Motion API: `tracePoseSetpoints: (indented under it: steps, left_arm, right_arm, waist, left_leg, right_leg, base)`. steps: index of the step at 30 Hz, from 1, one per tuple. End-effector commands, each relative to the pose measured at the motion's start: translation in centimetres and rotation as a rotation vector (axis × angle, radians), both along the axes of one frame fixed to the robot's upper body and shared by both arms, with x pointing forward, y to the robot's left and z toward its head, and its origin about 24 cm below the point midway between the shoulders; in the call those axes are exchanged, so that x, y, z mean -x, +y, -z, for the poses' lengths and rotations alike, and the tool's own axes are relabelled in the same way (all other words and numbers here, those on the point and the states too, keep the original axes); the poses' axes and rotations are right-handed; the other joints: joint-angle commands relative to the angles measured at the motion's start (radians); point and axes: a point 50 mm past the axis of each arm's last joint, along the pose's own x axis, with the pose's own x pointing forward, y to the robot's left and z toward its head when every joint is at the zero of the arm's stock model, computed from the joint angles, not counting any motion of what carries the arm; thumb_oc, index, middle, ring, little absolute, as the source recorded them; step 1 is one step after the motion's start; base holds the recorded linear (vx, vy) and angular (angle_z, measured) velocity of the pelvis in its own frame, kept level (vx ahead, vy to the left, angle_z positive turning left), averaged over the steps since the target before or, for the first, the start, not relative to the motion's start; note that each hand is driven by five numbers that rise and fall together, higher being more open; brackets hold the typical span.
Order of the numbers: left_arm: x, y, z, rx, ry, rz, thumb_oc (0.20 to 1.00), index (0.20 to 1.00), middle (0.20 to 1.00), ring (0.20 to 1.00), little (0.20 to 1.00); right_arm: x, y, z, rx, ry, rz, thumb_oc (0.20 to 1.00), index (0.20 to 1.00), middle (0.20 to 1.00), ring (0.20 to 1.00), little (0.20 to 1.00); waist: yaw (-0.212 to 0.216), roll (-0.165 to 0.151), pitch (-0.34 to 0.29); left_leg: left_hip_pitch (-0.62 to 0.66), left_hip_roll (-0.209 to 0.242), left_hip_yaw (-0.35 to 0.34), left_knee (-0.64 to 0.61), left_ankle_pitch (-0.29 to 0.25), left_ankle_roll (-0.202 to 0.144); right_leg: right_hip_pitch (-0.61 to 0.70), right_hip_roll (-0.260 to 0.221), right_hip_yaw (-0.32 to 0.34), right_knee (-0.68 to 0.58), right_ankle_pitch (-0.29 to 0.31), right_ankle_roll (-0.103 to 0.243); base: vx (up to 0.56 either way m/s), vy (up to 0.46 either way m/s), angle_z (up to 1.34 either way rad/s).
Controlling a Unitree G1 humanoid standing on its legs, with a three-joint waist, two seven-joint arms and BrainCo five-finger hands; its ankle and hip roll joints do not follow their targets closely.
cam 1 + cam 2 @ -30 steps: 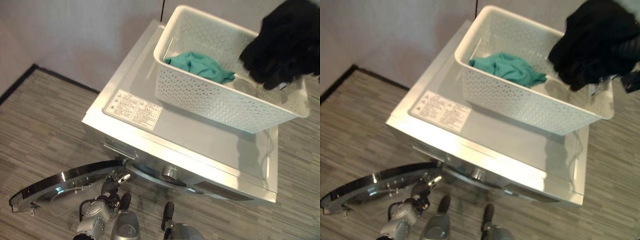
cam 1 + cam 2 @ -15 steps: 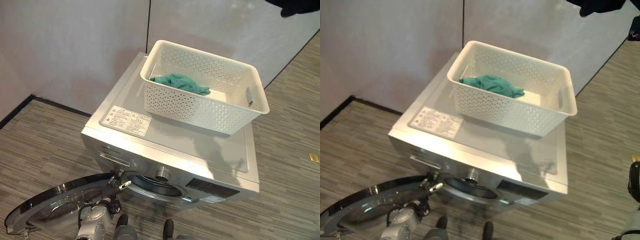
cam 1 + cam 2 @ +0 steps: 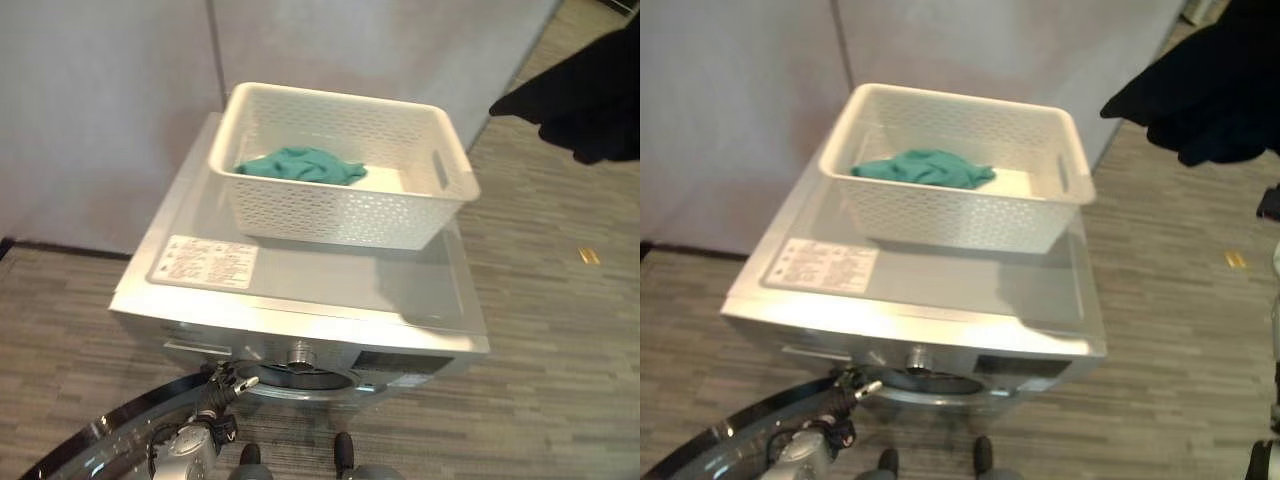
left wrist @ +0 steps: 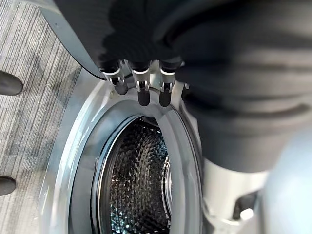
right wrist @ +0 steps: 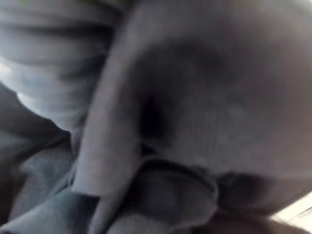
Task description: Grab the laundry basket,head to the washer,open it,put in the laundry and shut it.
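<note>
One teal cloth [image 3: 300,165] lies inside the white laundry basket [image 3: 340,215], which stands on top of the washer [image 3: 300,290]. A black garment [image 3: 590,95] hangs in the air at the right, held by the right hand, its fingers nearly closed. Below, the left hand [image 4: 141,85] has straight fingers at the rim of the open door [image 3: 110,450].

Basket [image 3: 340,200] sits on washer [image 3: 300,290] top, cloth [image 3: 298,165] inside at its left; door [image 3: 110,445] open at front-left, dark garment [image 3: 590,100] up right.
</note>
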Motion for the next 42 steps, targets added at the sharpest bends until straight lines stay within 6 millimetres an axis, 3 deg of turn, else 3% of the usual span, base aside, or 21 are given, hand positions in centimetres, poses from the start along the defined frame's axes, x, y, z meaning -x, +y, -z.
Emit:
tracePoseSetpoints:
  steps: [1, 6, 8, 9, 10, 12, 16, 20, 22, 23, 25, 26, 27, 29, 31, 34, 36, 37, 39, 40, 42]
  left_arm:
    - [-1.5, 1.1, -1.1, -0.103, -0.056, 0.1, 1.0, 1.0, 1.0, 1.0, 1.0]
    - [1.3, 3.1, -2.0, -0.27, -0.022, 0.341, 1.0, 1.0, 1.0, 1.0, 1.0]
    - [2.2, 3.5, -2.4, -0.264, -0.022, 0.382, 1.0, 1.0, 1.0, 1.0, 1.0]
    - [2.2, 3.5, -2.4, -0.264, -0.021, 0.382, 1.0, 1.0, 1.0, 1.0, 1.0]
    - [2.8, 3.6, -2.5, -0.257, -0.017, 0.405, 1.0, 1.0, 1.0, 1.0, 1.0]
    - [2.7, 3.3, -2.3, -0.258, -0.009, 0.429, 1.0, 1.0, 1.0, 1.0, 1.0]
    - [0.4, 1.6, -2.5, -0.276, -0.061, 0.504, 1.0, 1.0, 1.0, 1.0, 1.0]
    - [-4.6, -2.0, -3.5, -0.29, -0.173, 0.582, 1.0, 1.0, 1.0, 1.0, 1.0]
    - [-7.9, -4.6, -4.4, -0.293, -0.24, 0.605, 1.0, 1.0, 1.0, 1.0, 1.0]
    - [-9.6, -5.7, -5.1, -0.321, -0.27, 0.631, 1.0, 1.0, 1.0, 1.0, 1.0]
    - [-11.7, -7.0, -5.8, -0.38, -0.295, 0.665, 1.0, 1.0, 1.0, 1.0, 1.0]
    - [-12.2, -7.8, -6.0, -0.412, -0.304, 0.69, 1.0, 1.0, 1.0, 1.0, 1.0]
    - [-12.9, -8.4, -6.5, -0.46, -0.329, 0.716, 1.0, 1.0, 1.0, 1.0, 1.0]
    - [-13.6, -9.7, -7.5, -0.496, -0.385, 0.744, 1.0, 1.0, 1.0, 1.0, 1.0]
    - [-14.0, -10.6, -8.3, -0.459, -0.423, 0.73, 1.0, 1.0, 1.0, 1.0, 1.0]
    - [-15.3, -12.0, -10.3, -0.454, -0.516, 0.734, 1.0, 1.0, 1.0, 1.0, 1.0]
    - [-16.1, -12.8, -12.0, -0.467, -0.586, 0.76, 1.0, 1.0, 1.0, 1.0, 1.0]
    - [-16.2, -12.8, -12.0, -0.468, -0.587, 0.759, 1.0, 1.0, 1.0, 1.0, 1.0]
    - [-16.8, -13.2, -13.5, -0.472, -0.652, 0.785, 1.0, 1.0, 1.0, 1.0, 1.0]
    - [-16.9, -14.0, -15.0, -0.452, -0.722, 0.828, 1.0, 1.0, 1.0, 1.0, 1.0]
    - [-16.9, -14.6, -15.9, -0.432, -0.769, 0.86, 1.0, 1.0, 1.0, 1.0, 1.0]
  right_arm:
    - [3.1, -1.0, -1.3, 0.101, -0.036, 0.069, 0.2, 0.2, 0.2, 0.2, 0.2]
    - [5.8, -2.6, 4.2, 0.032, 0.233, 0.077, 0.2, 0.2, 0.2, 0.2, 0.2]
    - [6.0, -2.7, 7.4, -0.046, 0.365, 0.046, 0.2, 0.2, 0.2, 0.2, 0.2]
    - [6.0, -2.7, 7.4, -0.047, 0.366, 0.046, 0.2, 0.2, 0.2, 0.2, 0.2]
    - [6.0, -2.0, 11.7, -0.169, 0.509, -0.03, 0.2, 0.2, 0.2, 0.2, 0.2]
    - [5.8, -0.9, 14.7, -0.245, 0.625, -0.112, 0.2, 0.2, 0.2, 0.2, 0.2]
    - [5.9, 1.3, 20.6, -0.382, 0.864, -0.254, 0.2, 0.2, 0.2, 0.2, 0.2]
    - [5.6, 3.3, 24.0, -0.458, 0.971, -0.315, 0.2, 0.2, 0.2, 0.2, 0.2]
    - [4.7, 4.6, 24.7, -0.477, 0.97, -0.351, 0.2, 0.2, 0.2, 0.2, 0.2]
    - [4.5, 5.2, 25.0, -0.481, 0.977, -0.377, 0.2, 0.2, 0.2, 0.2, 0.2]
    - [4.4, 6.7, 25.6, -0.473, 1.02, -0.447, 0.2, 0.2, 0.2, 0.2, 0.2]
    - [4.7, 7.5, 25.9, -0.479, 1.035, -0.491, 0.2, 0.2, 0.2, 0.2, 0.2]
    - [5.0, 8.0, 26.1, -0.487, 1.044, -0.53, 0.2, 0.2, 0.2, 0.2, 0.2]
    - [4.9, 9.1, 26.8, -0.531, 1.056, -0.576, 0.2, 0.2, 0.2, 0.2, 0.2]
    - [5.0, 9.6, 27.4, -0.589, 1.057, -0.587, 0.2, 0.2, 0.2, 0.2, 0.2]
    - [4.3, 9.6, 27.1, -0.595, 1.024, -0.58, 0.2, 0.2, 0.2, 0.2, 0.2]
    - [2.9, 9.4, 26.7, -0.56, 1.003, -0.558, 0.2, 0.2, 0.2, 0.2, 0.2]
    - [2.8, 9.5, 26.6, -0.56, 1.002, -0.559, 0.2, 0.2, 0.2, 0.2, 0.2]
    - [1.5, 9.6, 26.0, -0.536, 0.969, -0.561, 0.2, 0.2, 0.2, 0.2, 0.2]
    - [-0.1, 9.7, 25.2, -0.527, 0.926, -0.557, 0.2, 0.2, 0.2, 0.2, 0.2]
    - [-0.8, 9.8, 24.9, -0.524, 0.903, -0.56, 0.2, 0.2, 0.2, 0.2, 0.2]
  waist:
    - [-0.004, -0.03, -0.019]
    - [-0.048, -0.003, -0.01]
    - [-0.057, 0.007, -0.007]
    - [-0.056, 0.006, -0.008]
    - [-0.07, 0.013, 0.0]
    - [-0.078, 0.017, 0.002]
    - [-0.087, 0.013, 0.021]
    - [-0.07, 0.009, 0.06]
    - [-0.069, 0.001, 0.084]
    - [-0.079, -0.014, 0.102]
    - [-0.127, -0.044, 0.116]
    - [-0.14, -0.049, 0.114]
    - [-0.145, -0.045, 0.113]
    - [-0.155, -0.03, 0.106]
    - [-0.192, 0.0, 0.085]
    - [-0.202, 0.005, 0.1]
    - [-0.191, 0.0, 0.134]
    - [-0.191, -0.002, 0.135]
    - [-0.181, -0.008, 0.157]
    - [-0.168, 0.003, 0.176]
    - [-0.164, -0.001, 0.182]
  left_leg:
    - [-0.016, 0.016, 0.008, 0.085, -0.112, 0.053]
    - [-0.001, 0.019, 0.045, 0.081, -0.119, 0.058]
    - [0.01, 0.022, 0.068, 0.084, -0.135, 0.06]
    - [0.01, 0.022, 0.07, 0.084, -0.135, 0.06]
    - [0.016, 0.026, 0.096, 0.087, -0.136, 0.058]
    - [0.017, 0.031, 0.108, 0.087, -0.13, 0.053]
    - [-0.002, 0.052, 0.099, 0.085, -0.104, 0.03]
    - [-0.068, 0.08, 0.042, 0.054, -0.016, -0.004]
    - [-0.128, 0.1, 0.02, 0.009, 0.074, -0.033]
    - [-0.157, 0.108, 0.05, 0.033, 0.066, -0.03]
    - [-0.153, 0.148, 0.156, 0.186, -0.026, -0.015]
    - [-0.139, 0.168, 0.161, 0.279, -0.064, -0.01]
    - [-0.129, 0.178, 0.122, 0.392, -0.086, -0.015]
    - [-0.061, 0.16, 0.043, 0.429, -0.09, -0.021]
    - [0.076, 0.142, 0.083, 0.291, -0.178, -0.01]
    - [0.066, 0.098, 0.092, 0.282, -0.275, 0.011]
    - [0.059, 0.055, 0.11, 0.316, -0.332, 0.023]
    - [0.057, 0.053, 0.11, 0.319, -0.333, 0.024]
    - [0.031, 0.028, 0.117, 0.357, -0.358, 0.034]
    - [0.014, 0.022, 0.129, 0.381, -0.378, 0.037]
    - [-0.009, 0.008, 0.126, 0.404, -0.382, 0.039]
  right_leg:
    - [-0.023, -0.088, 0.005, 0.049, -0.073, 0.074]
    - [-0.046, -0.08, 0.043, 0.044, -0.06, 0.081]
    - [-0.05, -0.074, 0.06, 0.035, -0.059, 0.086]
    - [-0.051, -0.073, 0.062, 0.035, -0.058, 0.086]
    - [-0.061, -0.066, 0.084, 0.028, -0.049, 0.09]
    - [-0.067, -0.062, 0.092, 0.023, -0.047, 0.088]
    - [-0.067, -0.05, 0.08, 0.022, -0.055, 0.073]
    - [-0.06, -0.036, 0.019, 0.028, -0.091, 0.049]
    - [-0.064, -0.04, -0.063, 0.041, -0.116, 0.038]
    - [-0.068, -0.05, -0.082, 0.064, -0.124, 0.031]
    - [-0.123, -0.079, -0.131, 0.12, -0.117, 0.022]
    - [-0.14, -0.083, -0.143, 0.138, -0.117, 0.014]
    - [-0.147, -0.08, -0.151, 0.145, -0.116, 0.007]
    - [-0.159, -0.082, -0.156, 0.183, -0.123, 0.009]
    - [-0.203, -0.099, -0.132, 0.231, -0.111, 0.035]
    - [-0.262, -0.157, -0.11, 0.286, -0.078, 0.06]
    - [-0.282, -0.201, -0.095, 0.251, -0.001, 0.103]
    - [-0.282, -0.203, -0.093, 0.249, 0.001, 0.104]
    - [-0.288, -0.235, -0.082, 0.205, 0.065, 0.126]
    - [-0.28, -0.254, -0.098, 0.15, 0.094, 0.134]
    - [-0.275, -0.27, -0.108, 0.122, 0.104, 0.136]
  base:
    - [-0.03, 0.032, -0.08]
    - [0.0, 0.024, -0.36]
    - [0.01, 0.021, -0.26]
    - [-0.04, -0.011, -0.39]
    - [-0.04, -0.012, -0.31]
    - [-0.05, -0.038, -0.31]
    - [-0.07, -0.128, -0.1]
    - [-0.18, -0.184, 0.46]
    - [-0.29, -0.19, 1.18]
    - [-0.37, -0.146, 1.56]
    - [-0.36, -0.087, 1.24]
    - [-0.22, -0.013, 1.26]
    - [-0.13, 0.064, 1.02]
    - [-0.05, 0.193, 0.69]
    - [-0.07, 0.355, 0.39]
    - [-0.18, 0.288, 0.35]
    - [-0.26, 0.266, 0.19]
    - [-0.24, 0.185, -0.11]
    - [-0.22, 0.113, -0.41]
    - [-0.21, 0.092, -0.34]
    - [-0.17, 0.043, -0.21]
